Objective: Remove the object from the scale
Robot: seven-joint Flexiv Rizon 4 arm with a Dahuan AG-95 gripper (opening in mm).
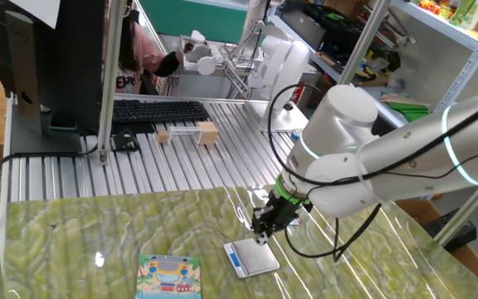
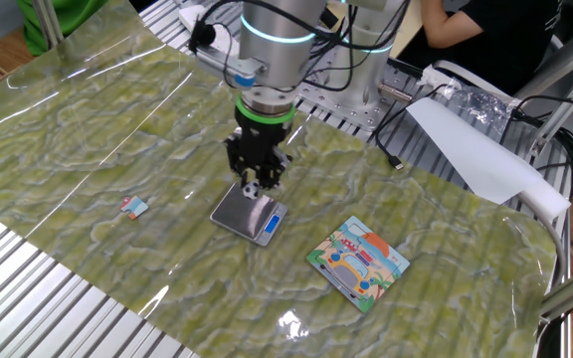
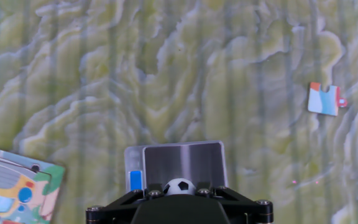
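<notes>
The scale (image 3: 182, 163) is a small silver platform with a blue display strip (image 3: 135, 180) at one edge. It lies on the green marbled mat and also shows in one fixed view (image 1: 251, 258) and in the other fixed view (image 2: 250, 214). The soccer-patterned ball (image 3: 179, 186) sits between my black fingers over the scale's near edge. My gripper (image 2: 253, 187) is shut on the ball (image 2: 252, 189) just above the platform. In one fixed view the gripper (image 1: 261, 237) hangs over the scale's far edge.
A colourful picture card (image 2: 358, 263) lies on the mat beside the scale; it also shows in the hand view (image 3: 14, 186). A small white-blue scrap (image 2: 133, 207) lies on the other side. Metal slats, a keyboard (image 1: 159, 110) and cables lie beyond the mat.
</notes>
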